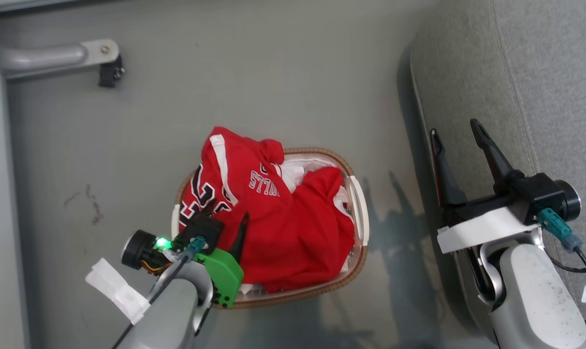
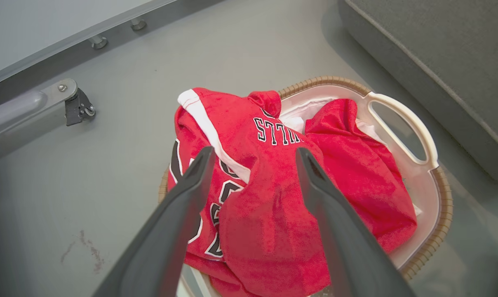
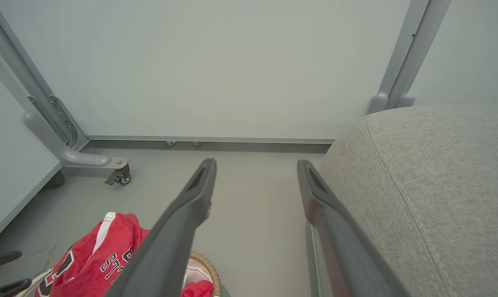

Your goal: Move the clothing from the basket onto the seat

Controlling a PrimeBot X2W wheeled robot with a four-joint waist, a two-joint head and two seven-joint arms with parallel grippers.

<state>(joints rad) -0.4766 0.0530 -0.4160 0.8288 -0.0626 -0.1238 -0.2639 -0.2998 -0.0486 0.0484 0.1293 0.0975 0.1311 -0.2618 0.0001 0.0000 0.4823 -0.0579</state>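
Evidently the work is only beginning: the clothing (image 1: 283, 218) is lying heaped in the basket (image 1: 361, 213) just under the left gripper (image 1: 226, 213), which is hovering wide open; the right gripper (image 1: 455, 128), also open and empty, is hanging beside the seat (image 1: 516, 72).

The grey floor (image 1: 283, 72) has a small dark stain (image 1: 94, 208) on it. A grey metal leg (image 1: 45, 55) with a little black wheel (image 1: 110, 73) stands on the floor by the pale wall (image 3: 212, 70)

The red fabric jerseys (image 1: 283, 228) fill the oval white plastic basket (image 1: 360, 213), on the floor (image 1: 273, 72) left of the grey upholstered seat (image 1: 540, 72).
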